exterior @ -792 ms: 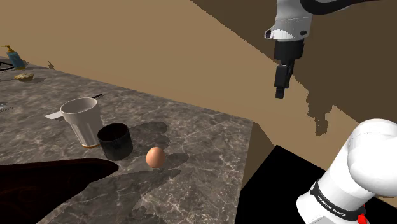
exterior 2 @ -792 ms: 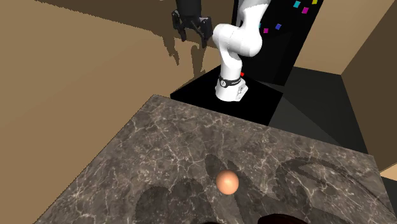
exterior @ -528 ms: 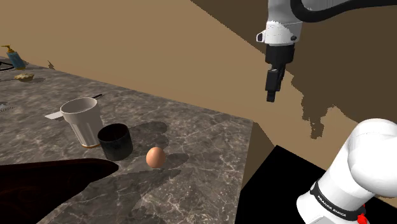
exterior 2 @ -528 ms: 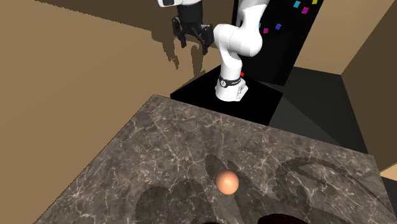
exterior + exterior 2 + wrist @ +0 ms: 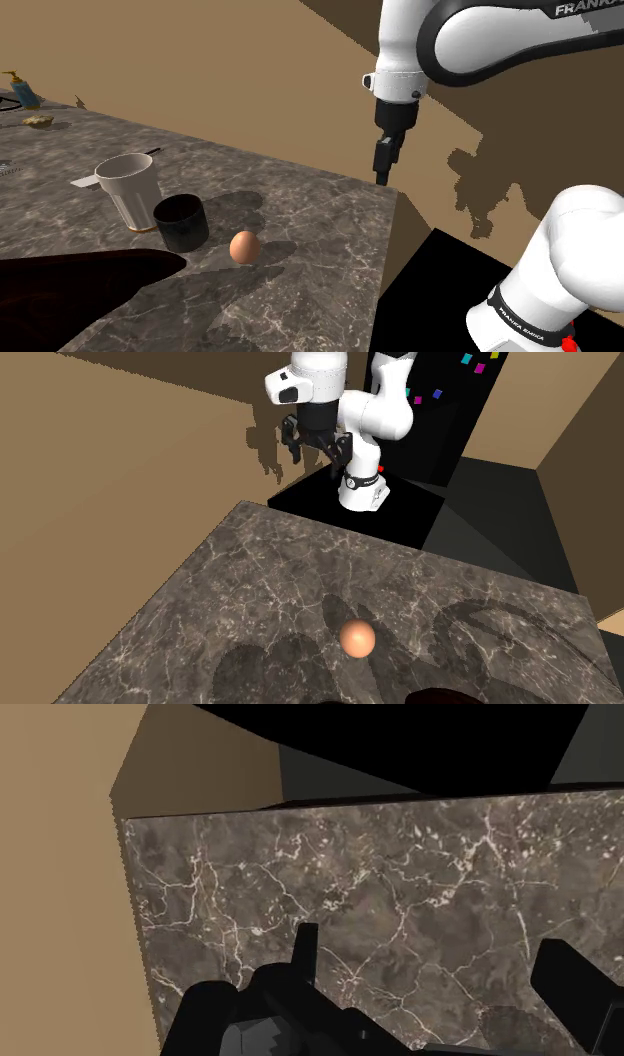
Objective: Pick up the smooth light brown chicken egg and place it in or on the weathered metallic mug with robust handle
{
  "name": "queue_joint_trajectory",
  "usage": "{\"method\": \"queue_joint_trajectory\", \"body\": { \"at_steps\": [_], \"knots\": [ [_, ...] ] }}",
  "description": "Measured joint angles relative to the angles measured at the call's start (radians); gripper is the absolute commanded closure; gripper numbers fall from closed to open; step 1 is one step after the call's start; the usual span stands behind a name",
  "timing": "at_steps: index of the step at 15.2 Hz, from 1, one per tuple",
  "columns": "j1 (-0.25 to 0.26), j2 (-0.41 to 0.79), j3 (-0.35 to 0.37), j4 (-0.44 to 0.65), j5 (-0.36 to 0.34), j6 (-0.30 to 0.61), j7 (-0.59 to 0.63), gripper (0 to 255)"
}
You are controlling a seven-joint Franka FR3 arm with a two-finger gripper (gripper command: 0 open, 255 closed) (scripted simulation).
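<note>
The dark veined stone counter point(image 5: 320, 230) carries the egg point(image 5: 245, 247) near its front part in the shoulder view. The white arm point(image 5: 470, 40) arches high above and well apart from the egg, to the shoulder view's right of it. Its black tool point(image 5: 381, 172) hangs over the counter's far corner, well away from the egg, fingers pointing down and spread wide with nothing between them; in the wrist view the tool point(image 5: 430, 944) looks onto bare counter point(image 5: 400, 864). A white cup point(image 5: 128, 190) stands beyond a black mug point(image 5: 180, 222), which sits just beside the egg on the shoulder view's left. The light brown egg stands upright, untouched.
</note>
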State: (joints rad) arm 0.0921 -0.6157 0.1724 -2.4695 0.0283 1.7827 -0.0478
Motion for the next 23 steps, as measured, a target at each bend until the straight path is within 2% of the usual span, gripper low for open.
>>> {"method": "queue_joint_trajectory", "body": {
  "at_steps": [7,12,17,23],
  "knots": [
    [0.035,0.177,0.121,0.048,-0.019,0.21,0.087,0],
    [0.045,0.319,0.212,0.101,-0.082,0.346,0.176,0],
    [0.046,0.472,0.293,0.175,-0.205,0.454,0.29,0],
    [0.079,0.696,0.356,0.317,-0.439,0.52,0.473,0]
  ]
}}
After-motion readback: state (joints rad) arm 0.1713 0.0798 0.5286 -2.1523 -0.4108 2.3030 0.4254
